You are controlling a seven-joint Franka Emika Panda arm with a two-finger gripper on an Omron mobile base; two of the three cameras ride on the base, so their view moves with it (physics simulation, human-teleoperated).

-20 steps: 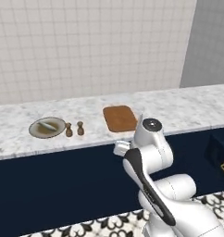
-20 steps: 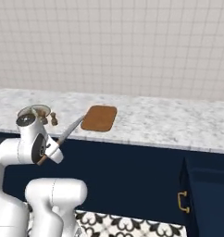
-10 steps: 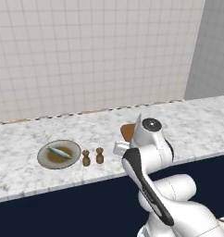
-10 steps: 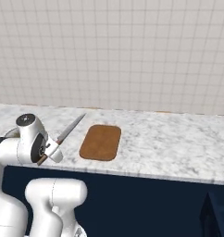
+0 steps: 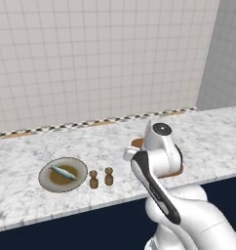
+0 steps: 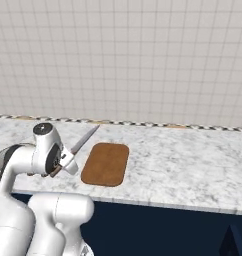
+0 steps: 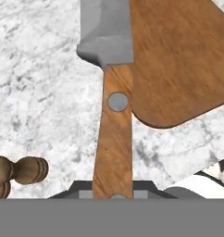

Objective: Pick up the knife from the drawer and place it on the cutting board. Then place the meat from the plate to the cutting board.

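Jaws clamped on the knife (image 6: 78,146) by its wooden handle; no point given for them since the fingers themselves are hidden behind the hand. In the right base view the blade sticks out toward 1 o'clock from the hand, raised above the marble bench (image 6: 183,165), tip just beyond the board's far left corner. In the hand view the handle (image 7: 113,139) runs up toward 12 o'clock, and the blade (image 7: 107,28) overlaps the board's (image 7: 178,60) left edge; whether it touches cannot be told.

Board lies flat on the bench, bare. In the left base view it is mostly hidden behind the arm, a brown sliver (image 5: 137,142) showing.

Plate (image 5: 63,174) sits well to 9 o'clock of the arm, meat (image 5: 64,172) lying across its centre. Two small brown shakers (image 5: 101,178) stand just beside the plate at its 3 o'clock, between plate and arm.
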